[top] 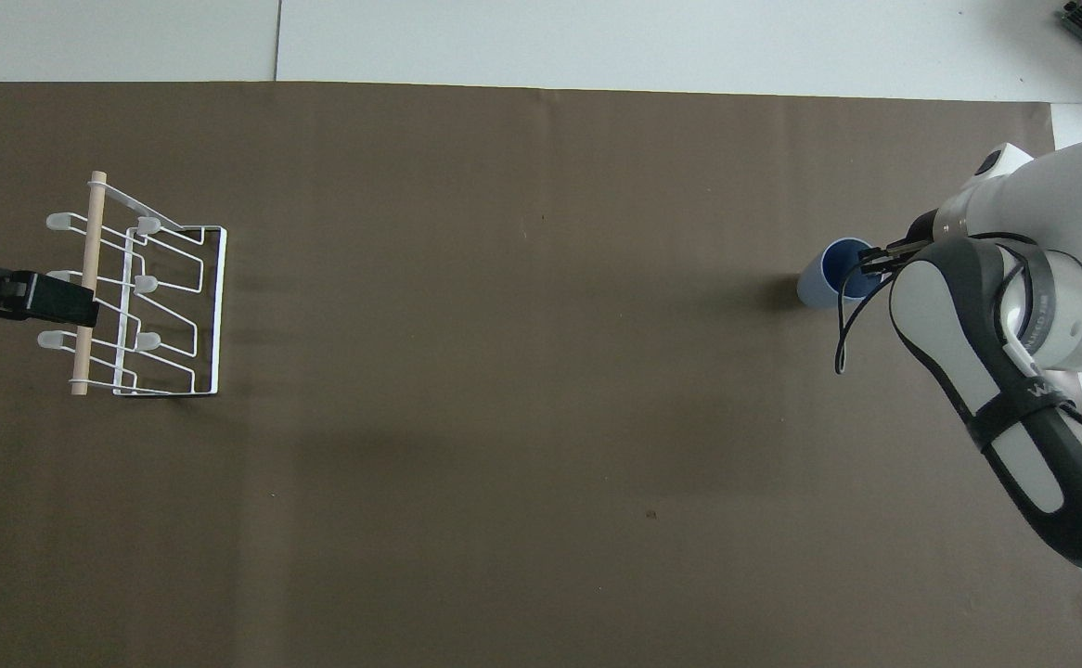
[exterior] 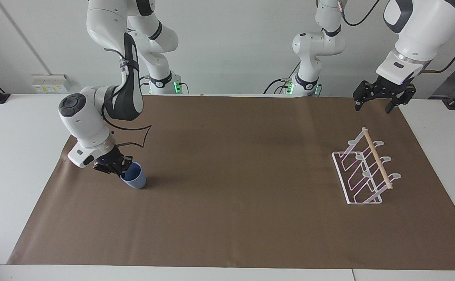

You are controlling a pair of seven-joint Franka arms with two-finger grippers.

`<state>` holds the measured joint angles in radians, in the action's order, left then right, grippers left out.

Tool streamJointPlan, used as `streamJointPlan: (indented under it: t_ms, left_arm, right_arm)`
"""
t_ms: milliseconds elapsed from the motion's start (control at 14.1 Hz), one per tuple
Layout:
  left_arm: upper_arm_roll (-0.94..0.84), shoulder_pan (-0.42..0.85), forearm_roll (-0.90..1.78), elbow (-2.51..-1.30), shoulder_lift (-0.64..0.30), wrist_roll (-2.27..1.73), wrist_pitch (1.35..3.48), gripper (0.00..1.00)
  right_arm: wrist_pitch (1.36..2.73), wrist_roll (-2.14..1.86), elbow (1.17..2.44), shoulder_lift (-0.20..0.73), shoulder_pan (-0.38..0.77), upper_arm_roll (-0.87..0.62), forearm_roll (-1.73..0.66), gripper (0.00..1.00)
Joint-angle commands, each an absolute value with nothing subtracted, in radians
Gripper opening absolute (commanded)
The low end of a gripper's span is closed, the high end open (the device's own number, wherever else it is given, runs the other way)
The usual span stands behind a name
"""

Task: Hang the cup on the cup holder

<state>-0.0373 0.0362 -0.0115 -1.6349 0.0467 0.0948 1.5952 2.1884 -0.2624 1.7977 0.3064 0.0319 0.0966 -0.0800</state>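
Observation:
The light-blue cup (exterior: 136,178) (top: 820,282) stands on the brown mat at the right arm's end of the table, tipped slightly. My right gripper (exterior: 123,168) (top: 869,263) is shut on the cup, pinching its rim wall with one finger inside. The white wire cup holder (exterior: 376,158) (top: 91,250), with a wooden dowel along its top, stands at the left arm's end. My left gripper (exterior: 372,106) (top: 77,304) hangs open in the air over the mat beside the holder, holding nothing.
A brown mat (exterior: 227,203) covers most of the white table (exterior: 13,156). A wide stretch of mat lies between the cup and the holder. The two arm bases stand at the table's robot edge.

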Motion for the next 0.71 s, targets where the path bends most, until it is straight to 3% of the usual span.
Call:
streamJointPlan:
  t_ms: [0,641]
  left_arm:
    - [-0.028,0.046,-0.020,-1.677,0.080,0.097,1.621,1.00]
    - [-0.029,0.023,-0.014,-1.670,0.081,0.092,1.572,1.00]
  right_arm:
    - [2.163,-0.288,1.769,0.255,0.023,0.086,-0.142,0.00]
    - [2.063,-0.282,1.648,0.209,0.015,0.087,-0.682,0.00]
